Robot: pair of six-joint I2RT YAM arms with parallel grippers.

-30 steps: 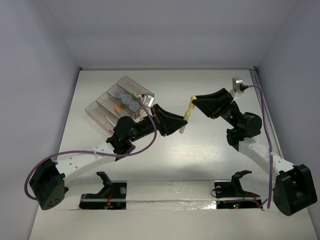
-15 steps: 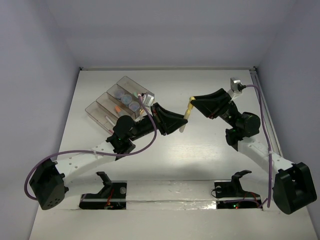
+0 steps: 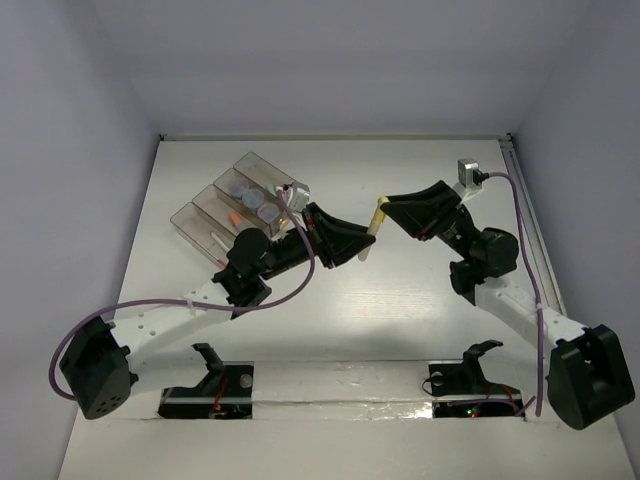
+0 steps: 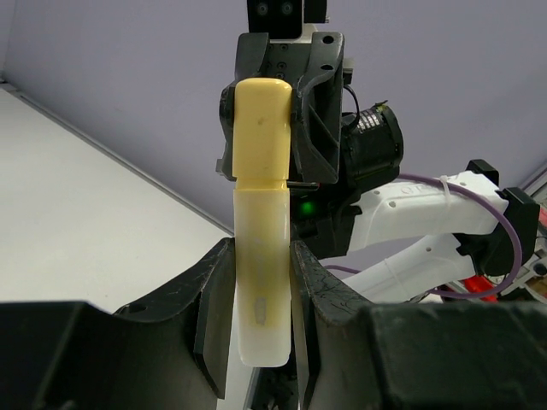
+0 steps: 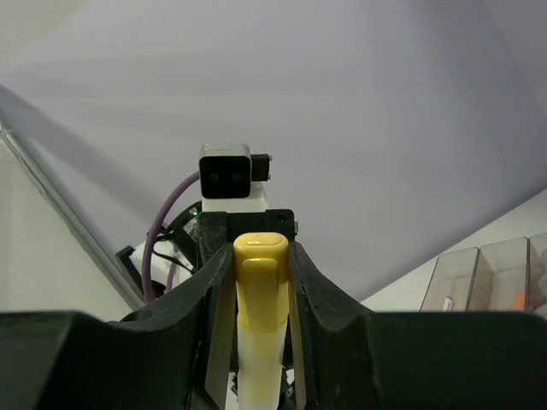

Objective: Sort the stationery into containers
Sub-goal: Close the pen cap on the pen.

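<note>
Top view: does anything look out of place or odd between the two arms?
Yes. The pale yellow plastic stick hangs above the table, gripped at opposite ends by the left tool and the right tool at once. Odd for sorting: it is away from the clear brownish plastic compartments.

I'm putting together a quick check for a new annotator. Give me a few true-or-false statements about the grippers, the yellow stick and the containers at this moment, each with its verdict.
1. The left gripper and the right gripper both grip the same yellow stick. True.
2. The yellow stick lies flat on the table. False: it is held up in the air between the two grippers.
3. Grey-lilac rolls sit inside the containers. True.
4. The right gripper is open and empty. False: it is shut on one end of the stick.
5. The containers stand on the right arm's side. False: they are at the far left, on the left arm's side.
</note>
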